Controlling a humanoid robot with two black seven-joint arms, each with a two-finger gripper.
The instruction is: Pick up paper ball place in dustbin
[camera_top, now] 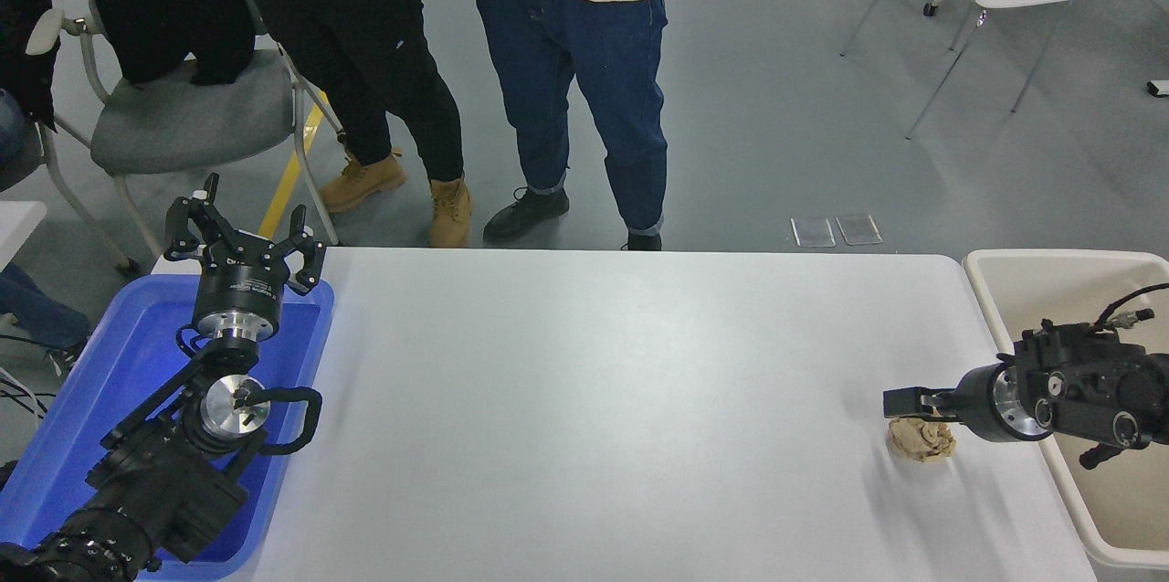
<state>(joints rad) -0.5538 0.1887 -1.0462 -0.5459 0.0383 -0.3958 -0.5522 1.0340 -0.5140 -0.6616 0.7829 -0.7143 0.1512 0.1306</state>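
The left gripper (242,239), fingers spread, sits parked over the blue tray (87,399). The paper ball (922,440) lies near the white table (594,399)'s right edge, beside the dustbin (1078,509). The right gripper (904,403) partly hides it; whether its fingers are apart cannot be told.
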